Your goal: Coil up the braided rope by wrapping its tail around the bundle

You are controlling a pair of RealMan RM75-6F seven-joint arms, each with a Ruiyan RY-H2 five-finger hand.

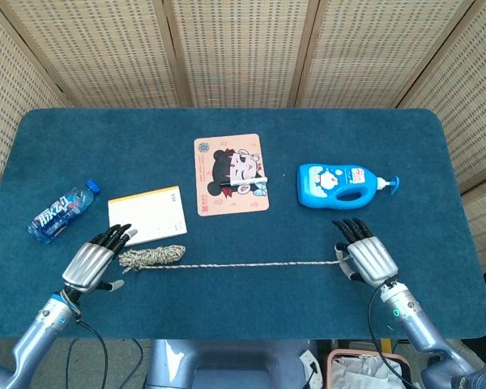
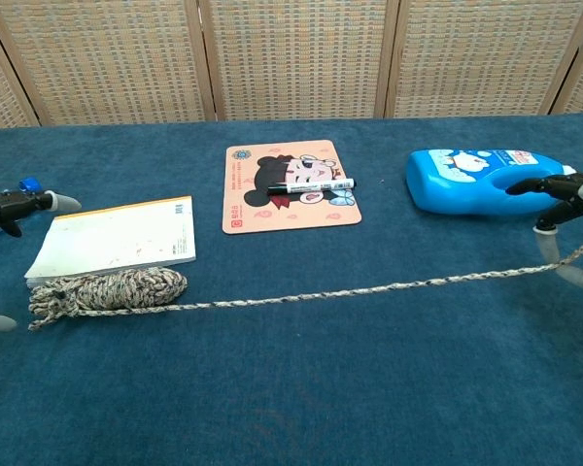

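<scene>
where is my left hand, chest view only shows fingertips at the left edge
observer: in the head view the left hand sits just left of the bundle, fingers spread toward the notebook, holding nothing.
operator: is it touching the bundle
observer: cannot tell, but it is close beside the bundle's left end.
operator: and the right hand, it's cut off too
observer: the whole right hand shows there, nearer the robot than the soap bottle, pinching the tail, which runs straight back to the bundle.
</scene>
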